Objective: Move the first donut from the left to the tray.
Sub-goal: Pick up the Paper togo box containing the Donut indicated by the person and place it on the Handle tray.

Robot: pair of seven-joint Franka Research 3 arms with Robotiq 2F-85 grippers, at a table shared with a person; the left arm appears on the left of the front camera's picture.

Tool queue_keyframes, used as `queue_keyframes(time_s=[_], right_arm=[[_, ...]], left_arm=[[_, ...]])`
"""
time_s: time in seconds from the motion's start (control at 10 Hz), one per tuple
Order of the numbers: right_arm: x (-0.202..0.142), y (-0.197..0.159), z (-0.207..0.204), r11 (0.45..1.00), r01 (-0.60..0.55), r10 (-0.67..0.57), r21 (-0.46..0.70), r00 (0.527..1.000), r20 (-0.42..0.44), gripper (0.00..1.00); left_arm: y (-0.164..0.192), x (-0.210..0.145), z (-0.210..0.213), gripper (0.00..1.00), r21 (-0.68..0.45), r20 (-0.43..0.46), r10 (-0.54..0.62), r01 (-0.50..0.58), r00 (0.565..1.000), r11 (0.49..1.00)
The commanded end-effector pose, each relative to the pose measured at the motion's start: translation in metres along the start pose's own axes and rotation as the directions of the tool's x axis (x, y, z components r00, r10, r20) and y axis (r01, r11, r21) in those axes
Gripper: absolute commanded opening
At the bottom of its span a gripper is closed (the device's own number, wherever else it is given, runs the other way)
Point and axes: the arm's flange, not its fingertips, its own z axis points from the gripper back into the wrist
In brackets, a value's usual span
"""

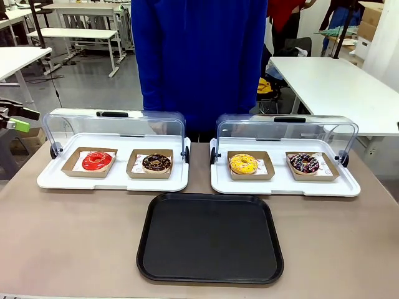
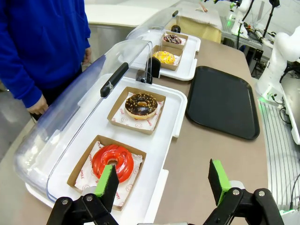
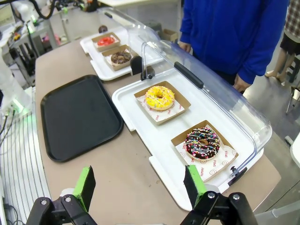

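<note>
The red-iced ring donut sits in its brown cardboard dish at the left end of the left white tray. The black tray lies flat, nothing on it, at the table's front centre. In the left wrist view my left gripper is open and hangs above the table edge, with the red donut just beyond its left green pad. At the front view's left edge the left gripper is well off the table. My right gripper is open above the table's right end, far from the red donut.
Two white trays stand behind the black one, their clear lids tipped back. They also hold a chocolate donut, a yellow donut and a sprinkled dark donut. A person in blue stands at the far side.
</note>
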Motion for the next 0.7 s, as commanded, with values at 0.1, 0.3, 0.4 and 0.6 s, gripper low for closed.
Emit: queue_keyframes(time_s=[0.1, 0.3, 0.4, 0.6], right_arm=[[0.0016, -0.0040, 0.0002, 1.000, -0.025, 0.025, 0.000, 0.999, 0.030, 1.00], [0.0016, -0.0040, 0.0002, 1.000, -0.025, 0.025, 0.000, 0.999, 0.030, 1.00], [0.0016, -0.0040, 0.0002, 1.000, -0.025, 0.025, 0.000, 0.999, 0.030, 1.00], [0.0016, -0.0040, 0.0002, 1.000, -0.025, 0.025, 0.000, 0.999, 0.030, 1.00]], left_arm=[[-0.0023, 0.0004, -0.0003, 1.00, -0.003, 0.012, -0.004, 0.004, 1.000, 1.000], [-0.0023, 0.0004, -0.0003, 1.00, -0.003, 0.012, -0.004, 0.004, 1.000, 1.000], [-0.0023, 0.0004, -0.0003, 1.00, -0.003, 0.012, -0.004, 0.004, 1.000, 1.000], [-0.0023, 0.0004, -0.0003, 1.00, -0.003, 0.012, -0.004, 0.004, 1.000, 1.000]])
